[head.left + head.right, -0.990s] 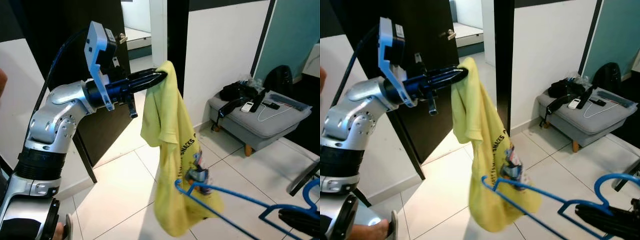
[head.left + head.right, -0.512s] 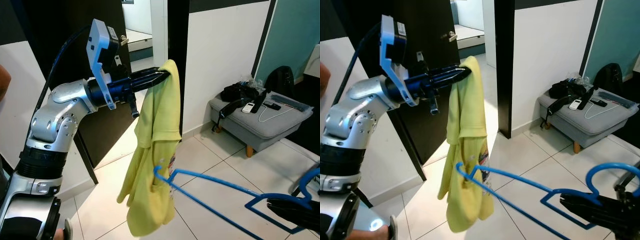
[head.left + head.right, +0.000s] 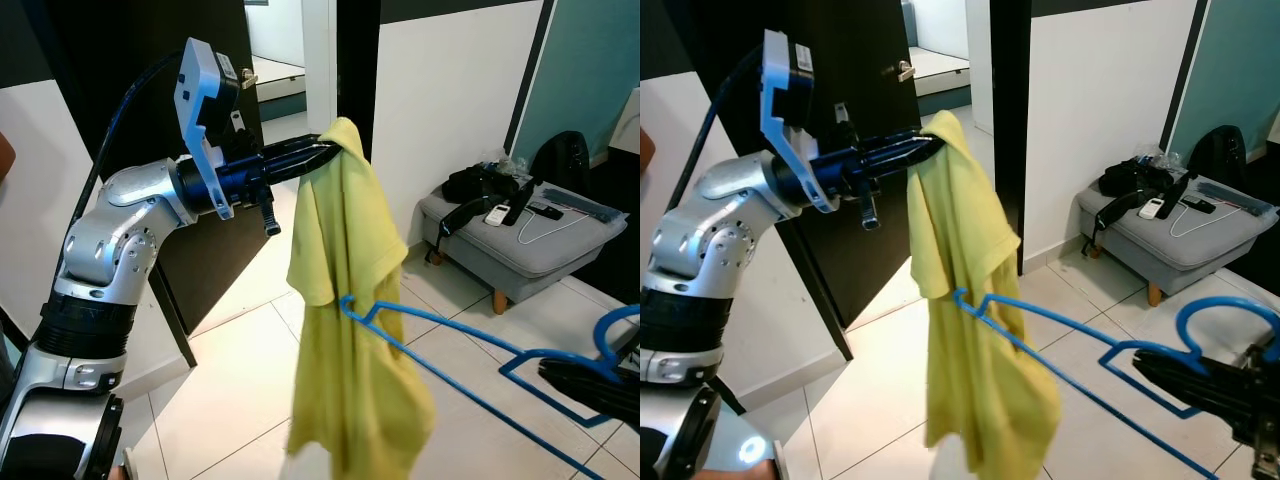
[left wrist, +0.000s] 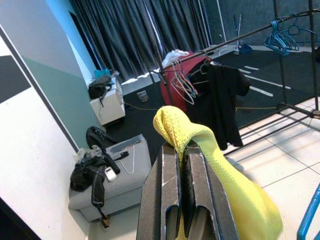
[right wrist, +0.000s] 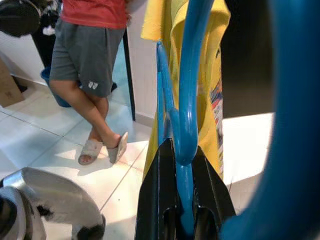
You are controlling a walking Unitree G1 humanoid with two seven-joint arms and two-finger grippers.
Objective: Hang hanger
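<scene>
Left gripper (image 3: 325, 152): my fingers pinched on the yellow cotton T-shirt (image 3: 352, 330), hanging it high.
Right gripper (image 3: 1160, 372): clamped on the blue wire hanger (image 3: 1080, 335).
Hanger axis: its far tip touches the shirt's middle, pointing toward my left.

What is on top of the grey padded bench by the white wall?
On the grey padded bench lie a black bag with a strap, a small white device and a thin white cable. What sits under the bag is covered.
</scene>
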